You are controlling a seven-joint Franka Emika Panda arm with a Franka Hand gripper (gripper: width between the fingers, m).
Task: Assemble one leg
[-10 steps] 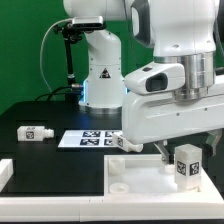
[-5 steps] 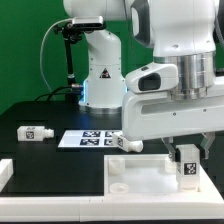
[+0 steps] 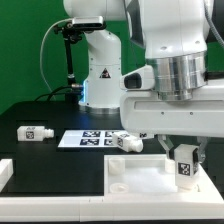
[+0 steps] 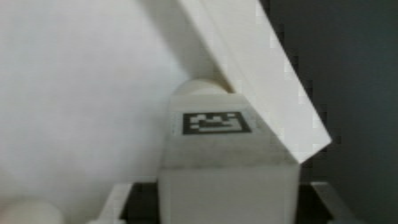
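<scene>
My gripper [image 3: 186,158] is shut on a leg [image 3: 186,166], a stubby white block with a black-and-white tag, and holds it upright at the near right corner of the large white rimmed panel [image 3: 140,185]. In the wrist view the leg [image 4: 222,150] stands between my gripper's [image 4: 222,208] jaws, against the panel's raised rim [image 4: 249,70]. I cannot tell if the leg touches the panel. Two more legs lie on the table: one at the exterior view's left [image 3: 35,132], one beside the panel's far edge [image 3: 124,141].
The marker board [image 3: 88,138] lies flat behind the panel. The robot's white base [image 3: 100,75] stands at the back, with a black stand [image 3: 67,55] to its left. A white block [image 3: 4,172] sits at the left edge.
My wrist and arm housing have turned and shifted a little toward the exterior view's left. The held leg stays at about the same spot at the panel's corner.
</scene>
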